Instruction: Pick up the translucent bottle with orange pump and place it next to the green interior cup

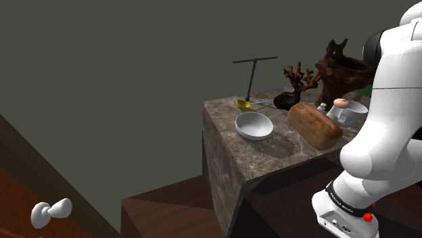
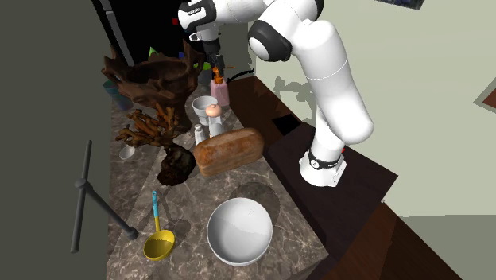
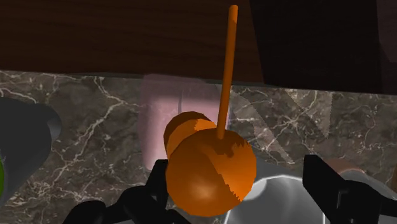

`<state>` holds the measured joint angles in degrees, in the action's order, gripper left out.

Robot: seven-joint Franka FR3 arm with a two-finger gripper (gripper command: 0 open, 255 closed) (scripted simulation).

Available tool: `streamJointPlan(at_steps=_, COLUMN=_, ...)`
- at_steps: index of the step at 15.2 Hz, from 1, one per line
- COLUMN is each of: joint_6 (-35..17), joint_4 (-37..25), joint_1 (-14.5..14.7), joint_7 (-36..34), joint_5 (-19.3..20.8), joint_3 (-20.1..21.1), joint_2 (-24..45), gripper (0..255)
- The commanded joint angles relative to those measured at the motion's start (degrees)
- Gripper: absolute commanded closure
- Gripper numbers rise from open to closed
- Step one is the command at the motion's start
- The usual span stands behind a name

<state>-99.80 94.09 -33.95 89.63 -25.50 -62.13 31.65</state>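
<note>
Standing over the marble counter [image 2: 191, 203], the white arm [image 2: 334, 71] reaches to its far end, where the translucent pinkish bottle [image 2: 219, 94] stands upright at twelve o'clock from the bread loaf [image 2: 228, 151]. Its orange pump [image 3: 210, 168] sits between the fingers of the black gripper [image 3: 236, 170], which are spread and, from what I can see, not clamping it. I'd guess the bottle is light, smooth plastic, stiff but slippery; the body under the pump looks the safer hold, since the thin spout could twist
</note>
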Motion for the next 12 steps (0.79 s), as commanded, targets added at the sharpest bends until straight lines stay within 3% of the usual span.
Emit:
streamJointPlan(at_steps=1, joint_6=1.79, joint_4=-1.83, joint_1=-0.39, joint_7=-0.30, joint_5=0.35, joint_3=-0.18, joint_2=-0.21, gripper=0)
streamJointPlan(at_steps=4, joint_6=7.02, joint_4=-7.57, joint_1=-2.05, joint_7=-1.02, joint_5=0.95, joint_3=-0.30, joint_2=-0.37, gripper=0)
streamJointPlan(at_steps=12, joint_6=7.02, joint_4=-7.57, joint_1=-2.05, joint_7=-1.02, joint_5=0.95, joint_3=-0.30, joint_2=-0.37, gripper=0)
